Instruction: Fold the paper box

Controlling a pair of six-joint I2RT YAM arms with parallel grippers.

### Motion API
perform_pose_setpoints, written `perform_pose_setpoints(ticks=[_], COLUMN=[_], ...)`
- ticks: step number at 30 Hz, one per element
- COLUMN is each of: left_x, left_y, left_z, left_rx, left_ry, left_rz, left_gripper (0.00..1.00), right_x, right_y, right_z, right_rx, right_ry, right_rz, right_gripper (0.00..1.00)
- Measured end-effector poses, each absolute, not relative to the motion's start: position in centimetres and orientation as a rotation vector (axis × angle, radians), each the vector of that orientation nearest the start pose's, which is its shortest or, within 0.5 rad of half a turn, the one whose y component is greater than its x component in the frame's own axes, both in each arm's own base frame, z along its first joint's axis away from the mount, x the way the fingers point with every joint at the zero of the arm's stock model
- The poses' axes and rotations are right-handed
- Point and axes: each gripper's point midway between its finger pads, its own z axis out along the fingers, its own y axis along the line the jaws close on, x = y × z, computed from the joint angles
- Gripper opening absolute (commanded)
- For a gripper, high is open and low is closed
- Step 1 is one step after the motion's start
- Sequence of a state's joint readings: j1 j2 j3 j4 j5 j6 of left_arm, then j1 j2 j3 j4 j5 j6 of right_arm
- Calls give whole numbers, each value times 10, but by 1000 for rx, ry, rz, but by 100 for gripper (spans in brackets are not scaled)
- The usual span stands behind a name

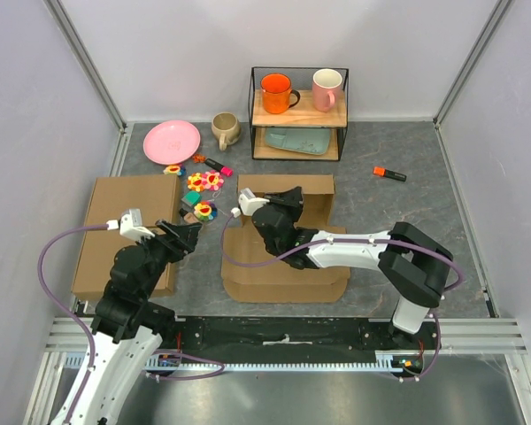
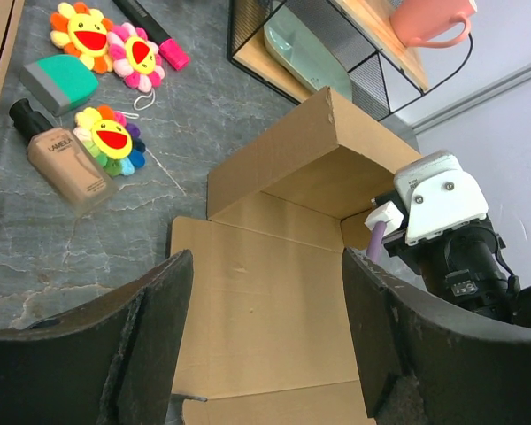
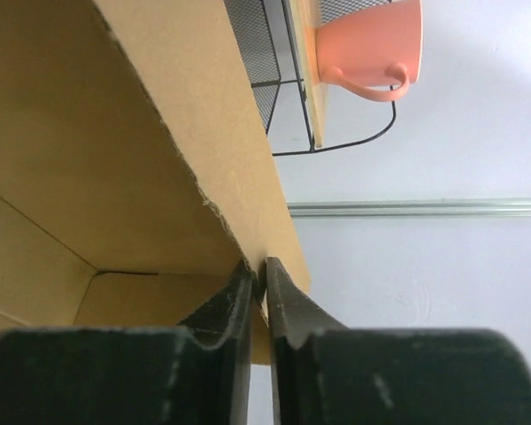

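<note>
Both arm bases sit nearest me at the bottom of the top view. Above them the left fingers [image 1: 188,235] hang spread apart, grasping nothing, near the left edge of the paper box [image 1: 283,266]. It lies mid-worktop [image 1: 380,204] with its rear wall folded upright. The right fingers [image 1: 290,197] reach in at that wall's top edge. This view gives me the two flat brown boxes [image 1: 128,230] on the left, and only this view gives me the pink plate [image 1: 171,142], the beige mug [image 1: 225,129], the orange mug [image 1: 276,93] on the wire shelf [image 1: 299,119], and the orange marker [image 1: 389,173].

From the left wrist, the box's flat panel shows between the spread fingers, beyond them, with no contact I can see. The upright wall stands farther off. Small items read clearly here: three flower plush toys [image 2: 90,35], a foundation bottle [image 2: 66,164] and a teal sponge [image 2: 62,81]. The right arm's white wrist camera [image 2: 442,199] sits at the wall's far end.

From the right wrist, and nowhere else, I can judge the grip. The fingers are pinched together on the upright wall's rim, with cardboard caught between them. A pink mug [image 3: 372,40] stands on the shelf beyond.
</note>
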State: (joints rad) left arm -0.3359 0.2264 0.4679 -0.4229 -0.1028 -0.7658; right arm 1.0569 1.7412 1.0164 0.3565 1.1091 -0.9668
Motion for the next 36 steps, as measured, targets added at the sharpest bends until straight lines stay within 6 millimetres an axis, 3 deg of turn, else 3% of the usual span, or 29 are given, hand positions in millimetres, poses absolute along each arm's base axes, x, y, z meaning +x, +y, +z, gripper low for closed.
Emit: perform_pose_setpoints(ticks=[1, 7, 9, 12, 17, 19, 21, 24, 27, 31, 36], left_x=[212, 211, 210, 210, 207, 205, 201, 194, 191, 191, 190], left_y=[-85, -83, -80, -76, -68, -66, -64, -62, -59, -59, -61], left_z=[214, 218, 227, 252, 315, 342, 365, 385, 392, 391, 387], left_rx=[-461, -467, -474, -467, -447, -438, -427, -417, -417, -417, -409], left_ry=[1747, 1739, 1720, 1672, 1553, 1503, 1455, 1403, 1381, 1381, 1388], left_rz=[-707, -699, -692, -686, -684, -693, -706, -720, -721, -720, -729], left_gripper=[74, 74, 74, 74, 74, 74, 74, 74, 74, 74, 74], right_x=[343, 339, 338, 335, 341, 355, 374, 386, 375, 344, 307], right_y=[257, 253, 252, 250, 245, 232, 205, 145, 120, 137, 160], right_z=[190, 202, 214, 251, 337, 364, 382, 370, 342, 285, 220], right_rx=[-1057, -1031, -1009, -925, -659, -518, -332, -68, 113, 292, 578], right_ry=[1509, 1524, 1542, 1564, 1646, 1720, 1784, 1903, 2019, 2205, 2403], right_rz=[-1007, -1035, -1016, -952, -731, -573, -404, -221, -66, 185, 360], right_gripper=[0, 0, 0, 0, 0, 0, 0, 0, 0, 0, 0])
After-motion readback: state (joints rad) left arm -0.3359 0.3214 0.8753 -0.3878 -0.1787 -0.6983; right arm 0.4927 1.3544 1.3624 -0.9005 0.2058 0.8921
